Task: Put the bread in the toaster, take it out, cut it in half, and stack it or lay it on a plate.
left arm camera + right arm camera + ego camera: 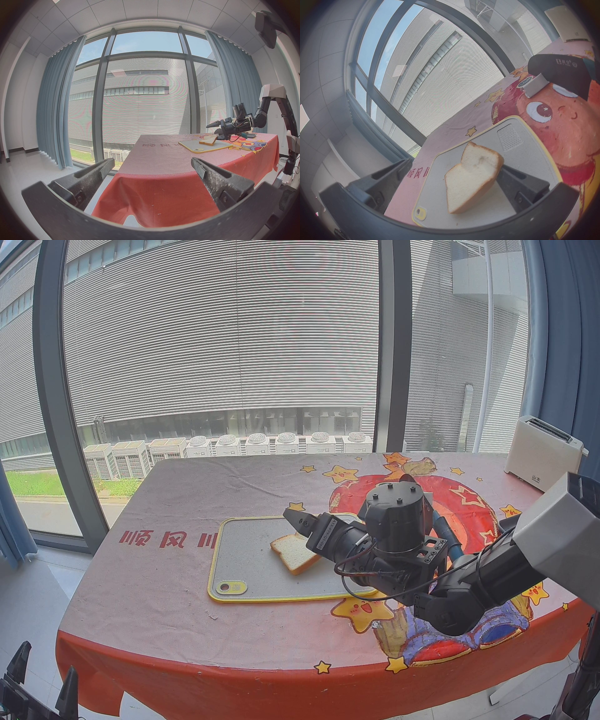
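A slice of bread (294,552) lies on the grey, yellow-rimmed cutting board (250,565) in the middle of the table. In the right wrist view the bread (472,178) is tilted, one edge leaning against a finger (522,184). My right gripper (300,537) is low over the board, open, with the slice between its fingers. The white toaster (542,449) stands at the table's far right corner. My left gripper (45,665) hangs open and holding nothing, below and left of the table's front corner.
A red cloth with star prints covers the table (187,615). Beyond the board in the right wrist view lies a black object with a white piece (559,72). A large window runs behind the table. The table's left end is bare cloth.
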